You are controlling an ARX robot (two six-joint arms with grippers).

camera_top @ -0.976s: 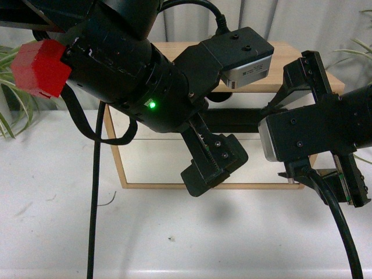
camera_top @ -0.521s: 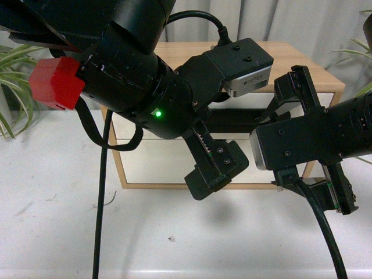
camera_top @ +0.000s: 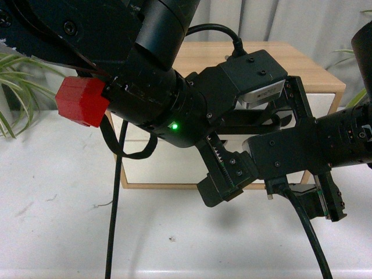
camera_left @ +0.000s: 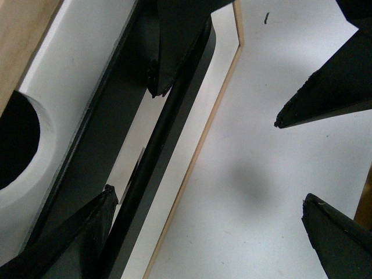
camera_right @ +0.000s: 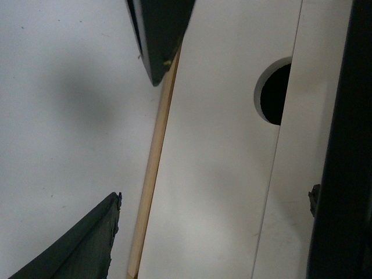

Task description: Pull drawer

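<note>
The drawer (camera_top: 318, 102) is the upper white front of a small wooden cabinet (camera_top: 302, 64); my arms hide most of it in the front view. Its long black bar handle (camera_left: 168, 128) runs slantwise through the left wrist view, with the semicircular notch (camera_left: 17, 139) beside it. My left gripper (camera_left: 207, 197) is open. One fingertip (camera_left: 107, 195) sits right against the handle and the other hangs over the table. My right gripper (camera_right: 215, 199) is open too, spanning the lower drawer front (camera_right: 215, 174), and one fingertip (camera_right: 314, 200) reaches the handle (camera_right: 343, 145).
The cabinet stands on a white table (camera_top: 58, 203) against grey curtains. Plants flank it at the left (camera_top: 11, 99) and right (camera_top: 360, 96). A black cable (camera_top: 116, 221) hangs from the left arm, which carries a red block (camera_top: 81, 102). The right gripper's fingers (camera_left: 325, 87) show in the left wrist view.
The left arm has swung right and slightly down, its red block moving toward the cabinet. The right gripper has shifted left and lower, closer to the left gripper.
</note>
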